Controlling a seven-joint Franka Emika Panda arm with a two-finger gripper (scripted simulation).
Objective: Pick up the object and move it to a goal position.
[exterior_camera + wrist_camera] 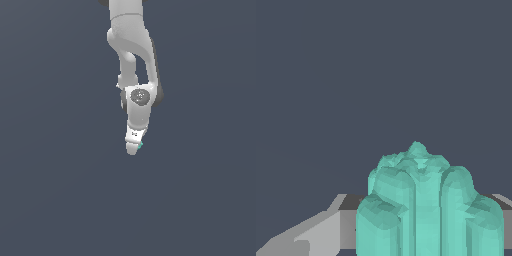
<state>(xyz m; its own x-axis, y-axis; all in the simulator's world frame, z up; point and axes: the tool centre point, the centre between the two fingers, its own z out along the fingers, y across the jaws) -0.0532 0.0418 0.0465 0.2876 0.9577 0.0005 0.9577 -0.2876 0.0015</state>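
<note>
The white gripper (133, 148) points downward; only a sliver of the teal lump (141, 145) shows at its tip. In the wrist view the lump (426, 210) sits between the grey fingers (316, 232), apparently clamped

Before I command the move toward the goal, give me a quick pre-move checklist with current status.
1. Teal-green lump at the gripper: ok, a teal sliver shows at the fingertips in the exterior view.
2. Lump fills the wrist view close up: ok.
3. Firm grasp: cannot tell, finger contact is hidden.
4. Lifted off the surface: cannot tell, the plain background gives no cue.
5. Goal position visible: not ok, no marker in either view.
</note>
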